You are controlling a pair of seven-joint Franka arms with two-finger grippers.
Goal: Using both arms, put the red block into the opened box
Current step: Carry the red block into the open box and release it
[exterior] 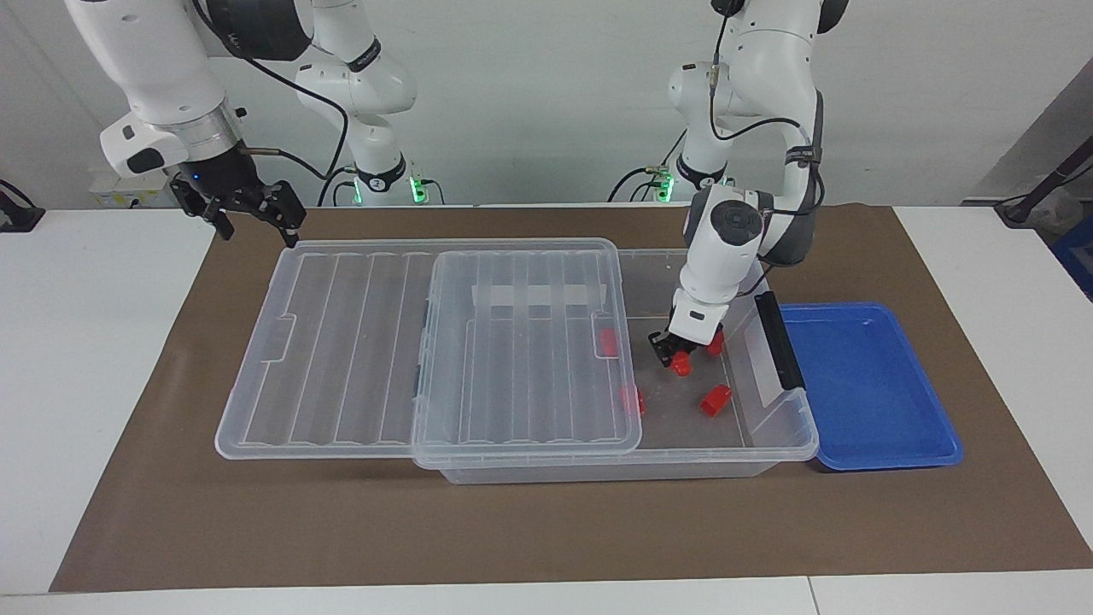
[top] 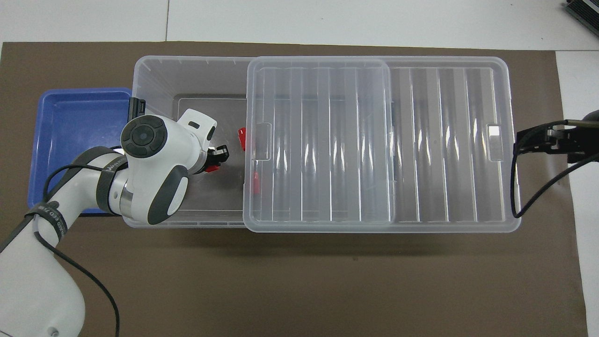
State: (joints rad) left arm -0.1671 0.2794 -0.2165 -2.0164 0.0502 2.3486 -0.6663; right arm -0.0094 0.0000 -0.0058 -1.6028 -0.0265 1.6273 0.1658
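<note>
Placing step: left gripper [exterior: 676, 354] low inside the box [exterior: 781, 448], clamped on the red block [exterior: 681, 366], which sits between its tips, just above the box floor. Next: let go, lift out w/o clipping the lid [exterior: 427, 342]. Right gripper [exterior: 252, 209] waits open over the desk past the lid's end.

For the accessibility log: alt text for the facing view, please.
The left gripper, shut on a red block, is down inside the open end of the box, whose lid is slid aside. Other red blocks lie inside; the right gripper waits raised, open.
</note>
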